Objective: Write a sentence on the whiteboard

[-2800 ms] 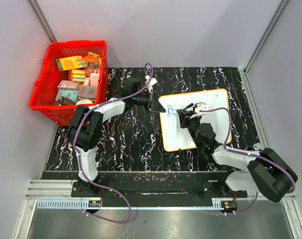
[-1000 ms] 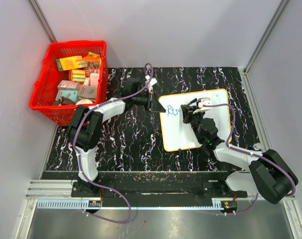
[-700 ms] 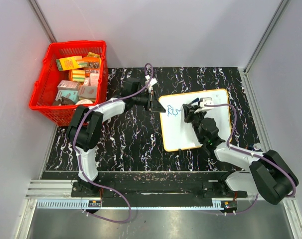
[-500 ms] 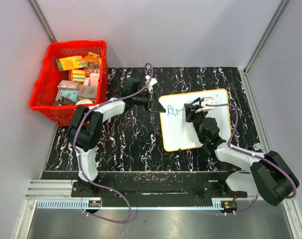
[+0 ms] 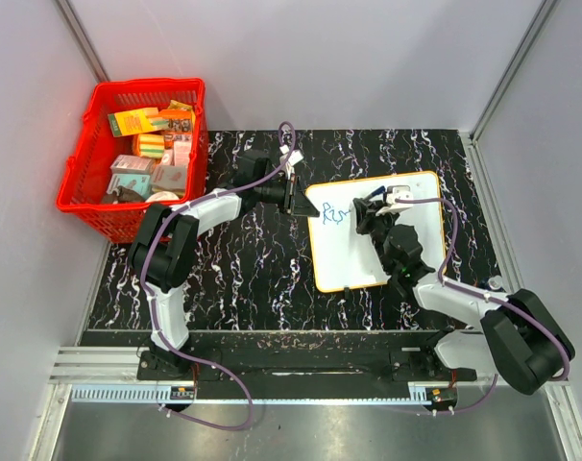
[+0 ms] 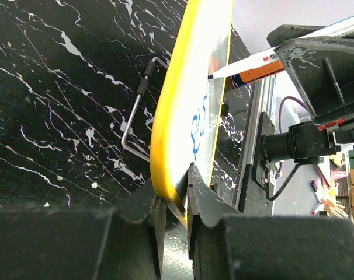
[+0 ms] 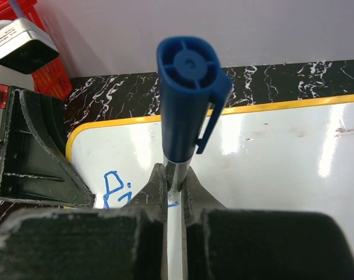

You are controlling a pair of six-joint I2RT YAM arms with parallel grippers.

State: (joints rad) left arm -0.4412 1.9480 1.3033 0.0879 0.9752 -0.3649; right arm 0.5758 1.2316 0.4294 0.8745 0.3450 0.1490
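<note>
The whiteboard, white with an orange-yellow rim, lies tilted on the black marbled table. My left gripper is shut on its upper left corner; in the left wrist view the jaws pinch the yellow rim. My right gripper is shut on a blue-capped marker, held upright with its tip on the board. The marker also shows side-on in the left wrist view. Of the sentence, a few blue letters show near the left corner.
A red basket full of small boxes stands at the back left, on the table's black top. A thin metal wire leg sticks out behind the whiteboard. Grey walls close in the back and both sides.
My right gripper has carried the marker a little to the right across the board, and the blue writing has grown by a letter or two. The left arm has stayed put.
</note>
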